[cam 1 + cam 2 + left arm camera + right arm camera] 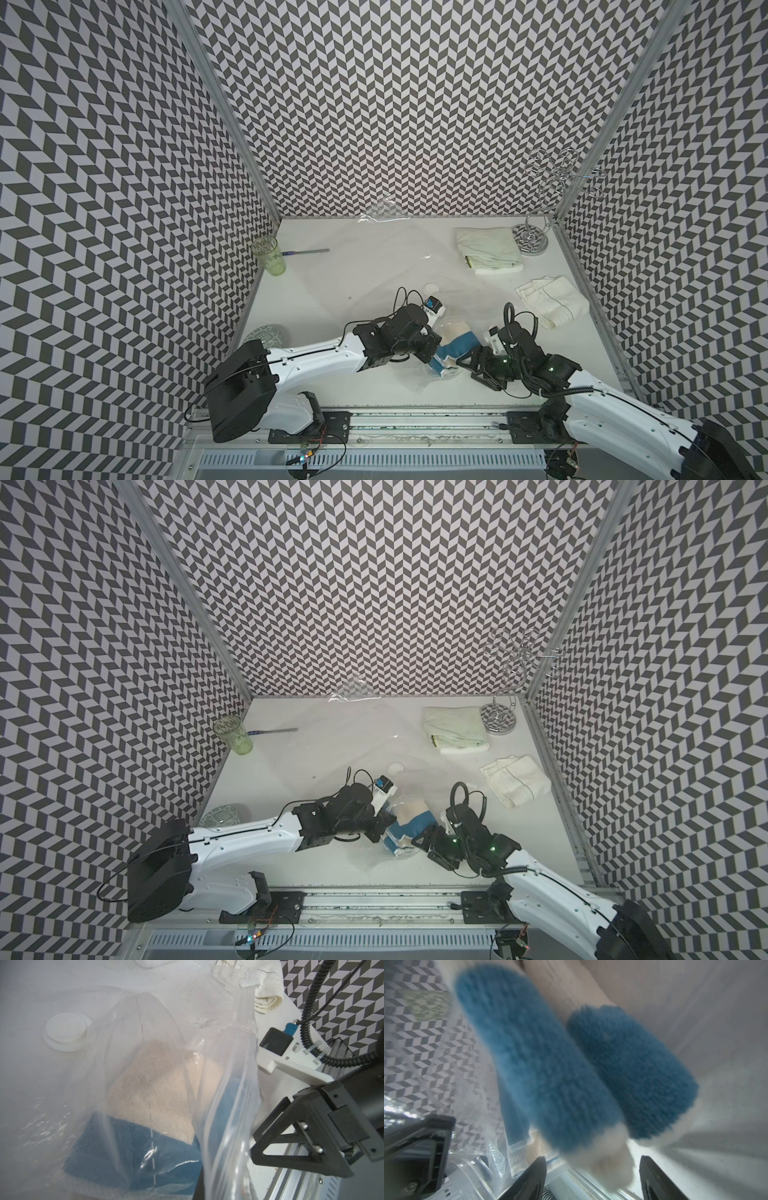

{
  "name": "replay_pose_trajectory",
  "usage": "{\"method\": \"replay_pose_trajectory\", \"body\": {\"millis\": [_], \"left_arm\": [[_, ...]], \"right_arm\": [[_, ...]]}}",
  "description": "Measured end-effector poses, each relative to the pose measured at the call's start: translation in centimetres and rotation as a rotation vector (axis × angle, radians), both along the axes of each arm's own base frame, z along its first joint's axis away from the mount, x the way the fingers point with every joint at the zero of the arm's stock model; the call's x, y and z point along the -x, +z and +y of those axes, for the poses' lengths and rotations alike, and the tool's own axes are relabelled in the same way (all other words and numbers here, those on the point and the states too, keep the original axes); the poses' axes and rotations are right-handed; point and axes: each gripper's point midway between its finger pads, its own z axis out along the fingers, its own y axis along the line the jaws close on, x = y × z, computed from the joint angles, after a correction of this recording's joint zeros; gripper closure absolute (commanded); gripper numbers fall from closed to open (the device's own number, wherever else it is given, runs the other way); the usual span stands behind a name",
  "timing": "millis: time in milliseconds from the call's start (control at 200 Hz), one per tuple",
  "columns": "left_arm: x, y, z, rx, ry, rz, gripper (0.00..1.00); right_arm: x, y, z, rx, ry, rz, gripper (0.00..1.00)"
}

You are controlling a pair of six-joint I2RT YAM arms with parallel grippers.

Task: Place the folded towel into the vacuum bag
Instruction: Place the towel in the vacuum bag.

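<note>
The folded towel (453, 347), beige with a blue band, lies near the table's front, partly inside the mouth of the vacuum bag (399, 266). In the left wrist view the towel (153, 1088) shows through the clear plastic, close to the round white valve (64, 1031). My left gripper (434, 356) is shut on the bag's upper mouth edge (226, 1118) and holds it raised over the towel. My right gripper (467, 362) is open at the towel's near end. The towel's fluffy rolled end (604, 1165) sits between its fingers (529, 1180) with gaps on both sides.
A green cup (269, 255) and a blue-handled tool (307, 251) stand at the back left. A pale green towel (488, 249), a wire stand (536, 237) and a white towel (552, 301) are at the right. A patterned dish (266, 336) lies by the left arm.
</note>
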Motion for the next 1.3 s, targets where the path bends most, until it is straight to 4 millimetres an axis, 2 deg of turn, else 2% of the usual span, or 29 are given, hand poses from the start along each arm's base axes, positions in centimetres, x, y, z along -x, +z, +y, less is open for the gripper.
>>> {"method": "replay_pose_trajectory", "body": {"millis": [326,546,686,926,1027,1092,1222,1297], "left_arm": [[-0.2,0.8,-0.6,0.013,-0.01,-0.018,1.0],[-0.1,0.1,-0.7,-0.005,-0.028,-0.018,1.0],[0.1,-1.0,-0.8,-0.033,-0.051,-0.013,1.0],[0.0,-1.7,-1.1,-0.057,-0.075,-0.027,1.0],[-0.2,-1.7,-1.4,-0.054,-0.078,-0.032,0.97],[-0.3,-1.7,-1.3,-0.058,-0.072,-0.034,0.91],[-0.8,-1.1,-1.0,-0.07,-0.033,-0.039,0.84],[-1.0,-0.7,-0.9,-0.069,-0.013,-0.04,0.81]], "right_arm": [[-2.0,-0.3,0.8,-0.036,-0.075,-0.004,0.38],[-3.6,-1.3,1.2,-0.006,-0.103,-0.01,0.65],[-5.2,-1.6,2.5,0.033,-0.043,-0.046,0.75],[-7.4,-1.3,5.4,0.054,0.149,-0.176,0.83],[-8.2,-1.1,5.9,0.064,0.184,-0.223,0.86],[-8.7,-1.1,5.7,0.072,0.186,-0.238,0.84],[-9.0,-1.2,4.5,0.067,0.146,-0.25,0.53],[-8.5,-1.0,3.6,0.049,0.099,-0.243,0.42]]}}
